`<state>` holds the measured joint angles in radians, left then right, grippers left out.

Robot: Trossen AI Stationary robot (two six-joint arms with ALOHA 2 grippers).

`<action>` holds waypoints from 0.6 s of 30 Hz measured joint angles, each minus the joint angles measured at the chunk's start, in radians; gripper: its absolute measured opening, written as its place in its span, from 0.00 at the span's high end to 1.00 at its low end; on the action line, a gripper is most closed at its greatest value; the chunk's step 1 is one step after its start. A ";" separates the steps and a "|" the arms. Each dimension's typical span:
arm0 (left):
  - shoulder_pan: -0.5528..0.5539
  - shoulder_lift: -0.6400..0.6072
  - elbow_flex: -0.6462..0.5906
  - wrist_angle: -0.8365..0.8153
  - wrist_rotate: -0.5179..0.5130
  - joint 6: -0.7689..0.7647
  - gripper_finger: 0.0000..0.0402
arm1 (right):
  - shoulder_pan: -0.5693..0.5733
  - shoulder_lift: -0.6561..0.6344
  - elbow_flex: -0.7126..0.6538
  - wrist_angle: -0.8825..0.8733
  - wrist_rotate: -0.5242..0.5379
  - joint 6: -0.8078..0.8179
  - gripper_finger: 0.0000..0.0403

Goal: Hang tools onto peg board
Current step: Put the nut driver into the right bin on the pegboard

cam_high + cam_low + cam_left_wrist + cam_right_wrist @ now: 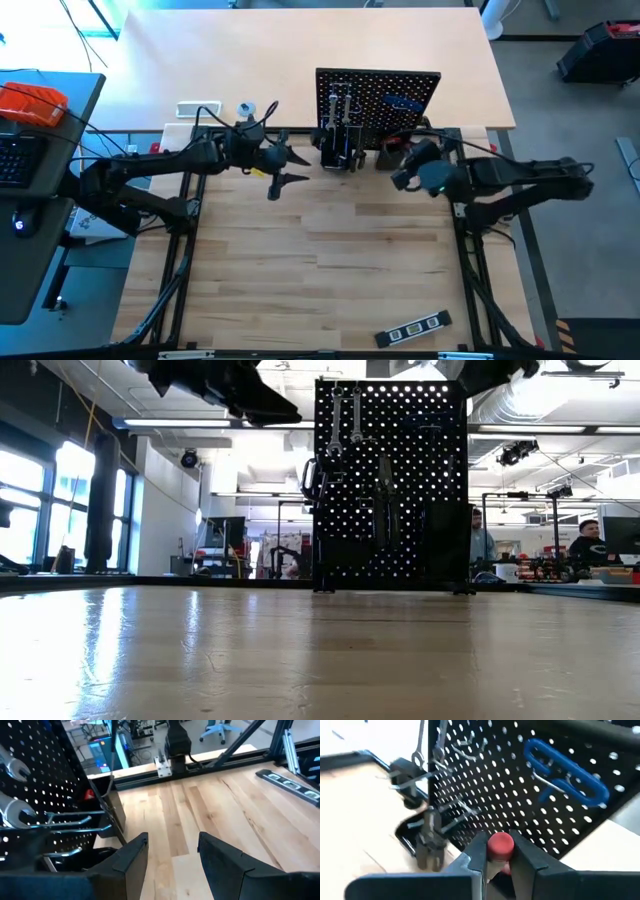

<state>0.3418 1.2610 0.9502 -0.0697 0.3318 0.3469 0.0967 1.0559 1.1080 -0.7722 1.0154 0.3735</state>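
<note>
The right hand (499,862) is squeezing a small tool with a red tip (500,845). The tip is pointing at the peg board (380,95), which is standing just in front of this hand, so the right arm is nearer to the board's right side. The blue hex key (567,777) is already hanging there. The left hand (172,862) is waiting by the board's left side, fingers apart and holding nothing. The level (413,328) is lying far off at the bench (330,260) front edge.
</note>
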 joint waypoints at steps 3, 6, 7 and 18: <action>-0.003 0.000 -0.007 0.007 0.000 -0.013 0.58 | -0.057 -0.097 -0.110 0.202 -0.047 -0.128 0.89; -0.008 0.000 -0.007 0.007 0.000 -0.023 0.58 | -0.116 -0.163 -0.180 0.283 -0.071 -0.175 0.89; -0.011 0.000 -0.007 0.006 0.000 -0.023 0.58 | -0.133 -0.179 -0.198 0.294 -0.086 -0.187 0.89; -0.025 0.000 -0.007 0.047 -0.001 -0.040 0.58 | -0.363 -0.129 -0.258 0.354 -0.430 -0.212 0.89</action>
<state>0.3170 1.2610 0.9432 -0.0232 0.3307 0.3074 -0.2660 0.9268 0.8497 -0.4185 0.5853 0.1611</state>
